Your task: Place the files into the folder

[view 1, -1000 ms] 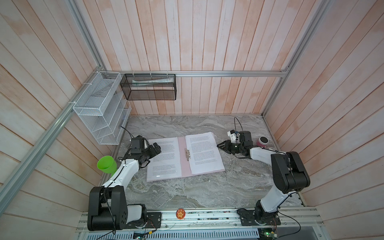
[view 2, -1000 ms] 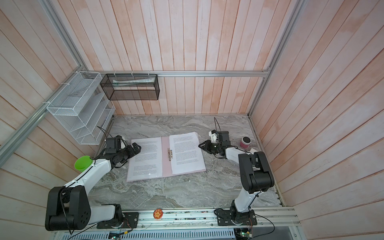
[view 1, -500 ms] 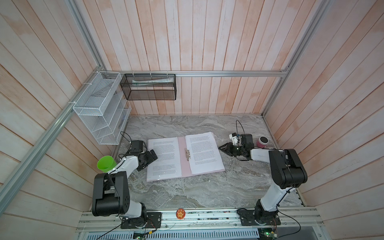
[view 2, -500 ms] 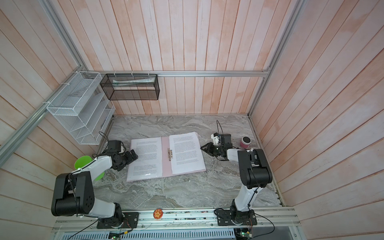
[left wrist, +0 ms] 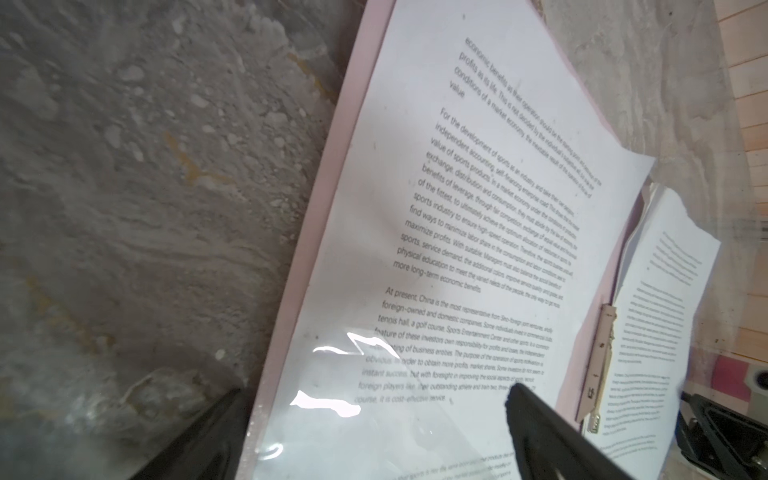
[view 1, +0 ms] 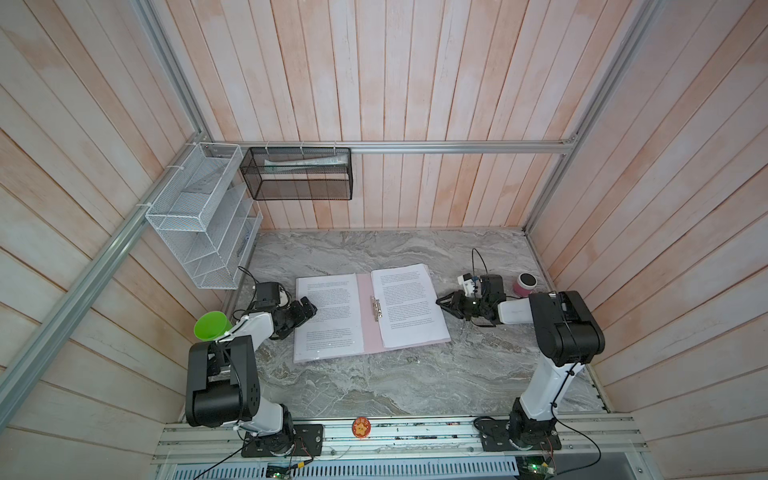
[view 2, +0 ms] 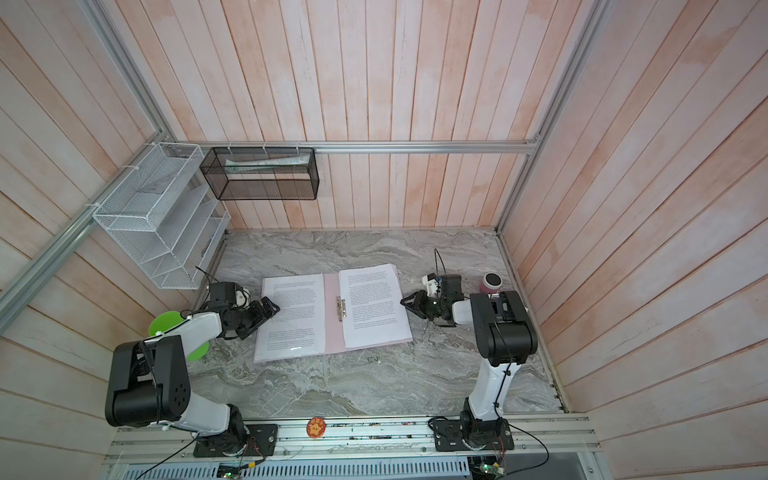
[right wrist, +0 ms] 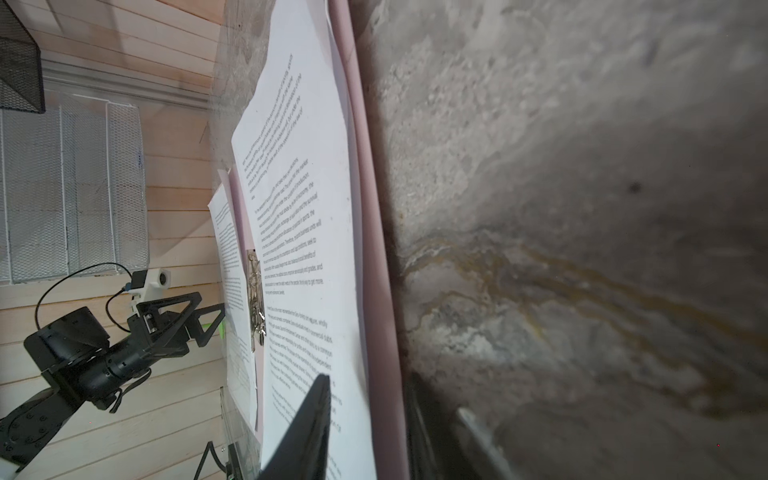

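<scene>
The pale pink folder (view 1: 365, 291) lies open and flat on the marble table, its metal clip (view 1: 376, 309) beside the spine. The files are white printed sheets, one on the left cover (view 1: 328, 303) under a clear glossy sleeve, others stacked on the right cover (view 1: 409, 307). My left gripper (view 1: 305, 318) is open at the folder's left edge, with one finger over the sheet (left wrist: 415, 208) and the other over bare table. My right gripper (view 1: 438, 300) is low at the right edge. Its jaws stand apart, and the edges of the cover (right wrist: 374, 249) and sheets lie between them.
A green cup (view 1: 212, 326) stands by the left arm. A small pink cup (view 1: 525, 284) sits behind the right wrist. On the walls hang a white wire-mesh rack (view 1: 199, 232) and a black mesh basket (view 1: 297, 174). An orange disc (view 1: 360, 427) rests on the front rail.
The left arm has folded down and its gripper has sunk lower at the folder's left edge. The right gripper has dropped slightly at the right edge. The folder and sheets have not moved.
</scene>
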